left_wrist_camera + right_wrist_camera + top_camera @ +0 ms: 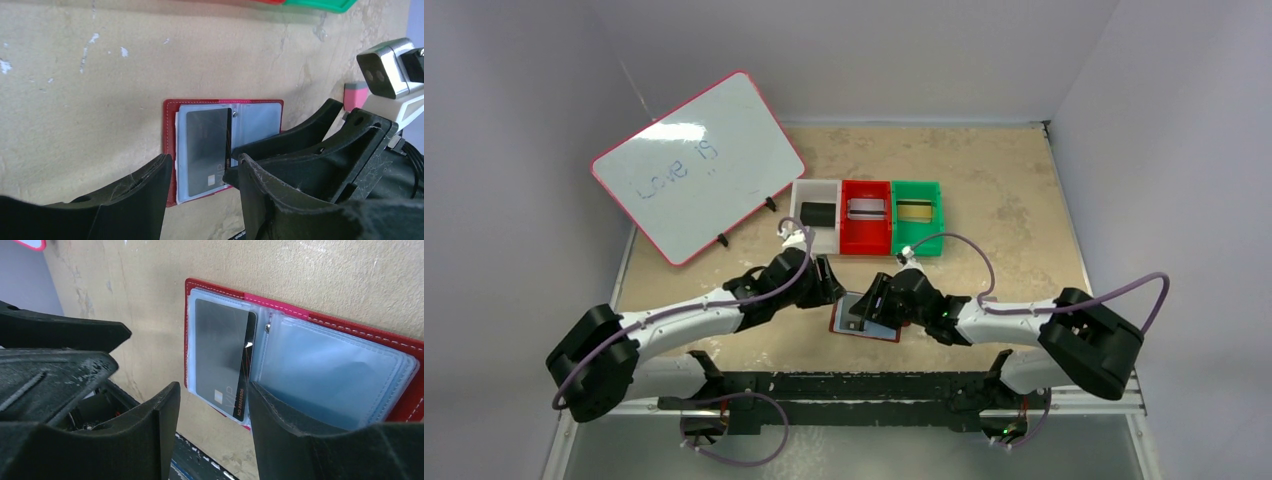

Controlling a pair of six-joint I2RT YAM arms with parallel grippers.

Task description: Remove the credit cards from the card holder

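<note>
Card holder point(879, 332), a small dark red book-style wallet, lies open on the scuffed tan tabletop point(1004, 200) near its front edge, under the left gripper point(832, 288) and right gripper point(866, 305). Three plastic bins point(866, 245) (white, red, green) sit beyond, a pink-rimmed whiteboard point(699, 165) stands far left, and pale walls surround. Left wrist: a dark grey plastic credit card point(205, 145) in the left clear sleeve lies between that gripper's parted, empty jaws. Right wrist: the same card's near end shows between parted jaws, ungrasped.

Pale grey walls point(1184, 120) enclose scuffed beige tabletop point(1004, 200); pink-framed whiteboard point(699, 165) propped rear-left.
</note>
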